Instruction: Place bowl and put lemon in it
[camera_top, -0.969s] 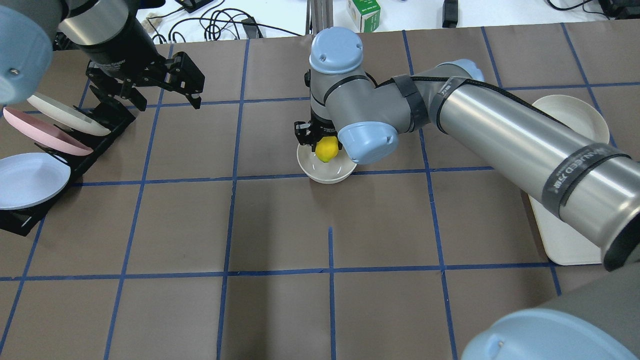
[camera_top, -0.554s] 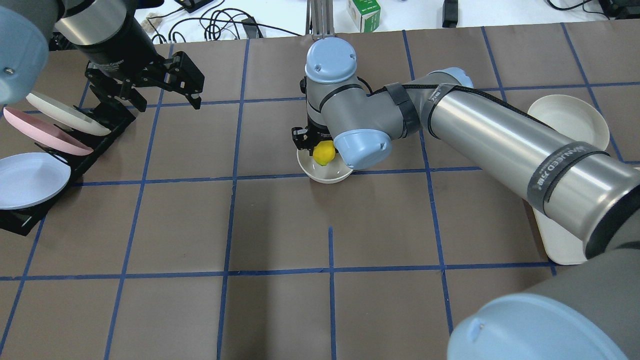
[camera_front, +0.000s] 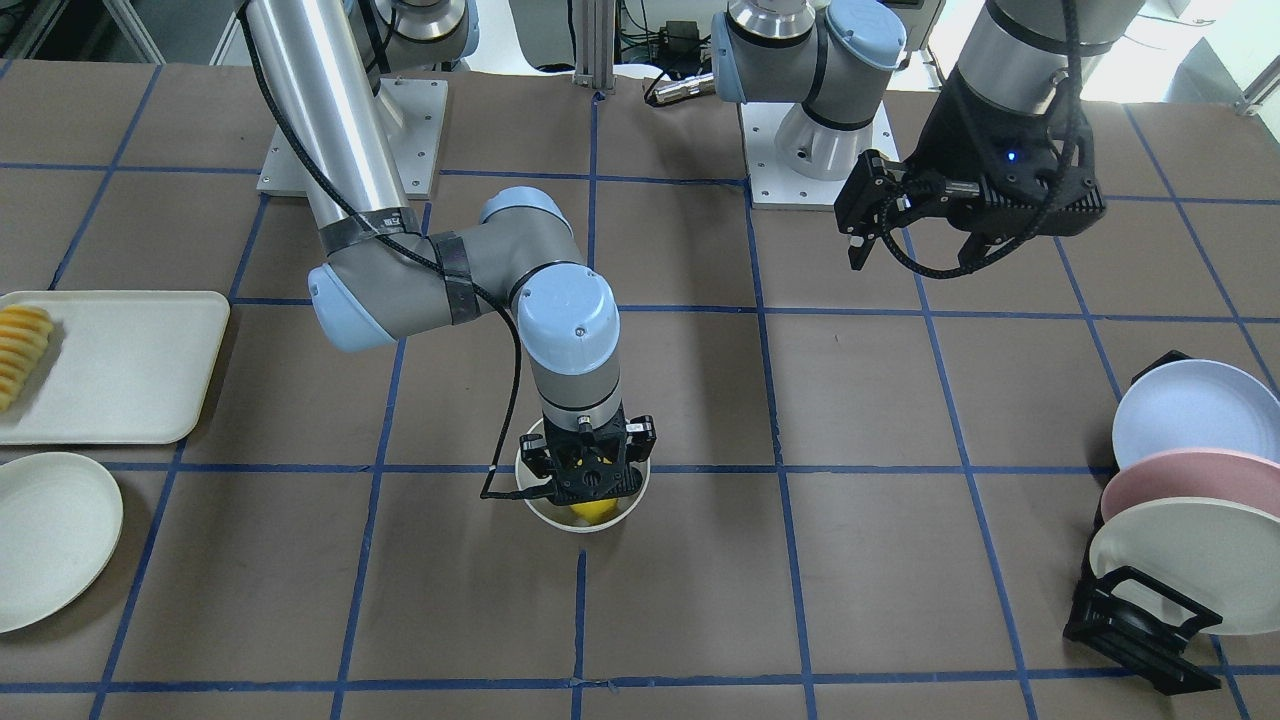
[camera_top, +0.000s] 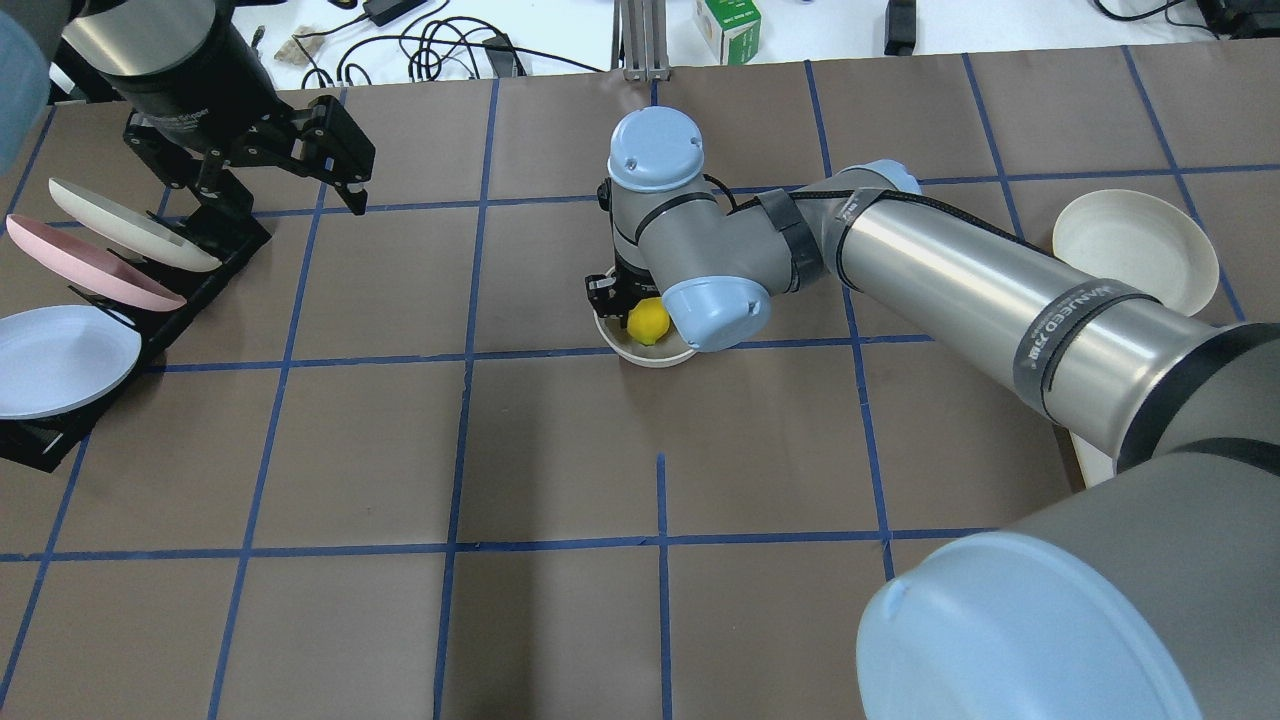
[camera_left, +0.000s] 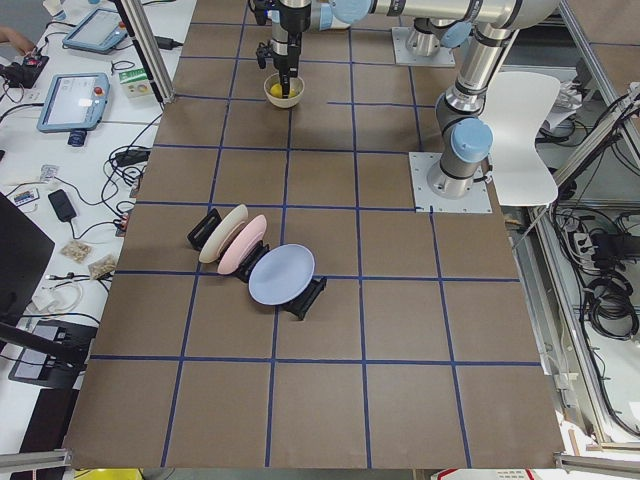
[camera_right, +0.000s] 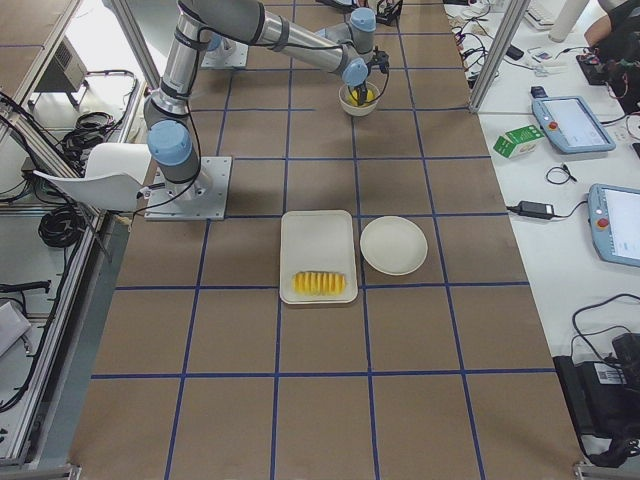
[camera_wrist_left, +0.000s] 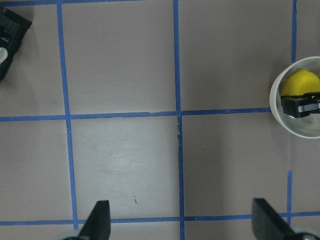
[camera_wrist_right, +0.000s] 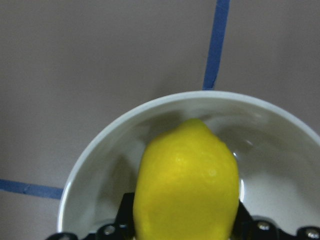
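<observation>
The off-white bowl stands on the table near the middle, also seen in the front view. My right gripper is opening around the yellow lemon down inside the bowl. The right wrist view shows the lemon between the fingers, low against the bowl's glossy inside. I cannot tell if it touches the bottom. My left gripper is open and empty, high above the table beside the plate rack. Its wrist view shows the lemon and bowl at the right edge.
A black rack with three plates stands at the robot's left. A flat off-white plate lies at the right. A white tray with sliced orange-yellow food lies beside it.
My right gripper has gone down with the lemon, deeper into the bowl. My left gripper has moved a little left and away from the middle.
</observation>
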